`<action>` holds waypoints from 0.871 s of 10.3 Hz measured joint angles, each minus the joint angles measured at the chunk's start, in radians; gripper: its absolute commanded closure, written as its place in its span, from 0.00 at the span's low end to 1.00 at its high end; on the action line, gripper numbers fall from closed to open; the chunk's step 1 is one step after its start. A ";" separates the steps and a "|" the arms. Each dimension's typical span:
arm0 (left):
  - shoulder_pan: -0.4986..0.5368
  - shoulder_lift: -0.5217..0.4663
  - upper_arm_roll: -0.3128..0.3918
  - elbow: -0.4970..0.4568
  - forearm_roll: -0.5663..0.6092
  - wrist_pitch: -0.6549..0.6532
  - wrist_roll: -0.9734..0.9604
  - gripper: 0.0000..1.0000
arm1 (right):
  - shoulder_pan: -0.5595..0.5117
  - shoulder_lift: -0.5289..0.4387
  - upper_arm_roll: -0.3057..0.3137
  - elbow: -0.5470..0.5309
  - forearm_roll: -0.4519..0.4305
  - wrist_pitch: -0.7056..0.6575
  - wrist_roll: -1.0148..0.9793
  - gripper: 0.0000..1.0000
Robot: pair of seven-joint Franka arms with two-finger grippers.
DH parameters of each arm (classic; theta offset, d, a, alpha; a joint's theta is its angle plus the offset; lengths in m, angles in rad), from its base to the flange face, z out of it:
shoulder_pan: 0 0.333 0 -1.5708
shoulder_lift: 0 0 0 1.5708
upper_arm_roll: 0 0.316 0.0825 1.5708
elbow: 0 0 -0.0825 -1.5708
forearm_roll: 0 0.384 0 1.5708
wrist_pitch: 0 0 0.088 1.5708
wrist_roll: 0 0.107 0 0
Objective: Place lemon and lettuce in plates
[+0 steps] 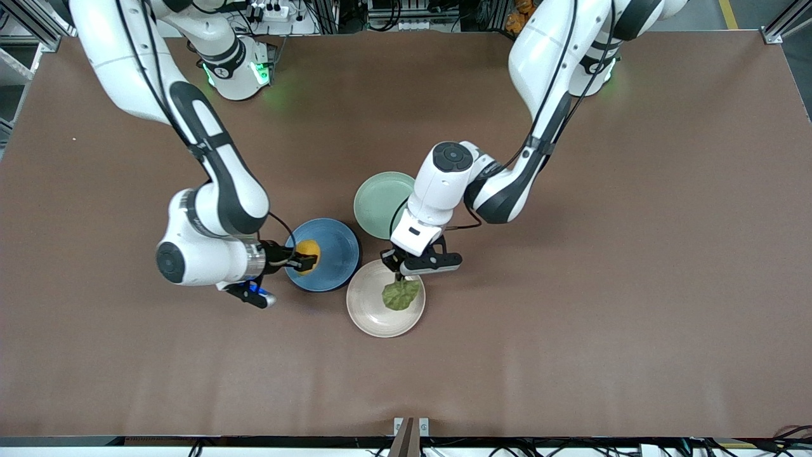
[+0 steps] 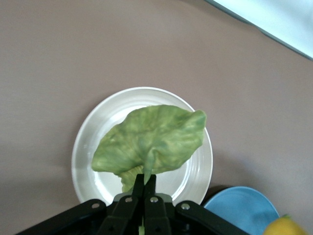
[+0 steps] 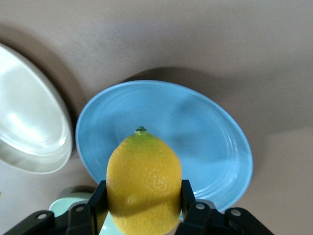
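Left gripper: jaws pressed together on the stem edge of the lettuce, which is held over the beige plate. Right gripper: jaws clamped on either side of the lemon, which is held over the blue plate. The two plates are set just beside each other on the brown table, the beige one nearer the front camera, and a mint-green plate is found just beside the blue one, farther from the camera.

A mint-green plate sits on the brown table.
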 measured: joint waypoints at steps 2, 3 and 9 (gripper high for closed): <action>-0.006 0.045 0.000 0.013 0.000 0.022 -0.001 0.01 | 0.002 0.043 0.000 -0.008 0.021 0.004 0.002 0.00; -0.010 0.051 0.000 0.016 0.000 0.022 0.000 0.00 | 0.002 0.052 0.000 -0.007 0.042 0.008 0.002 0.00; -0.006 -0.043 0.012 0.072 0.000 -0.240 0.008 0.00 | -0.029 -0.008 -0.056 0.198 -0.122 -0.233 -0.032 0.00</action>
